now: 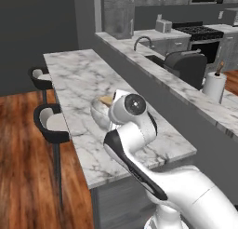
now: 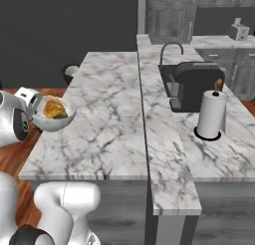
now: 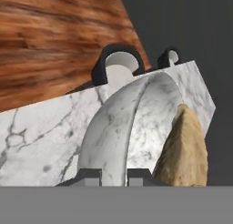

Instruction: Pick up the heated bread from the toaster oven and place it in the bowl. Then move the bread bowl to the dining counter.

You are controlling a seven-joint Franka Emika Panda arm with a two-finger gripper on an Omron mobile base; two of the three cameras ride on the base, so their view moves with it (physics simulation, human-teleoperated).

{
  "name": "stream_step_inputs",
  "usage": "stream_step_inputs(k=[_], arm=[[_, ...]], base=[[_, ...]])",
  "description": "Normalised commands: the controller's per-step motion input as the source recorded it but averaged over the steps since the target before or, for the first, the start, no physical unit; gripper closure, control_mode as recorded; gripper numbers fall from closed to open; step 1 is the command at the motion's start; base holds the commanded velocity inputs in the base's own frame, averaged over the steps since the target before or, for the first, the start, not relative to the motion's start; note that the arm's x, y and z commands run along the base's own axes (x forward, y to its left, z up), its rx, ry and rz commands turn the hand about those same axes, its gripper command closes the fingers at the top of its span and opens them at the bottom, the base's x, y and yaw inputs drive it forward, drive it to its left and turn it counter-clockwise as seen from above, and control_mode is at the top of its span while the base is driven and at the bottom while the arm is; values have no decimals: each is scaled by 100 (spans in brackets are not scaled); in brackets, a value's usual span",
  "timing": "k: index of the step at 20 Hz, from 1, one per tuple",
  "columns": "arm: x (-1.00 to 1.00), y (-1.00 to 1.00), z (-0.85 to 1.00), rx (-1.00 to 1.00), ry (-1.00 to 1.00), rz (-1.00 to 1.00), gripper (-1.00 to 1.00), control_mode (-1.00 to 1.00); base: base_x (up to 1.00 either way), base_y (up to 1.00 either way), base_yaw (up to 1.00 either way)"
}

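Jaws clamped on the rim of the bowl (image 2: 52, 115), heated bread (image 2: 54, 108) inside, right at the counter's (image 2: 107, 109) stool-side edge: keep it level, carry it further onto the marble, then lower gently before letting go.

So the dining counter (image 2: 107, 124) is a long veined marble slab on a dark grey base, with wood floor (image 1: 23, 167) under it. The marbled bowl (image 2: 54, 118) hangs over the counter's near left edge; can't tell if it's touching. Two black stools (image 1: 49, 123) stand on the floor along the counter's left side.
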Motion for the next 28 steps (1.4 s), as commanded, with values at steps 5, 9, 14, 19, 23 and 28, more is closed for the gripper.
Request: stream_step_inputs(k=[5, 9, 14, 19, 23, 28], arm=[[100, -19, -40, -2, 9, 0, 100, -100], [97, -2, -61, -18, 4, 0, 100, -100], [86, 0, -56, -19, 0, -5, 100, -100], [80, -2, -43, -3, 0, -6, 100, -100], [63, -5, -50, 0, 0, -4, 100, -100], [16, 0, -10, -1, 0, 0, -100, -100]], base=[[0, 0, 0], [0, 0, 0], [0, 0, 0], [0, 0, 0], [0, 0, 0], [0, 0, 0]])
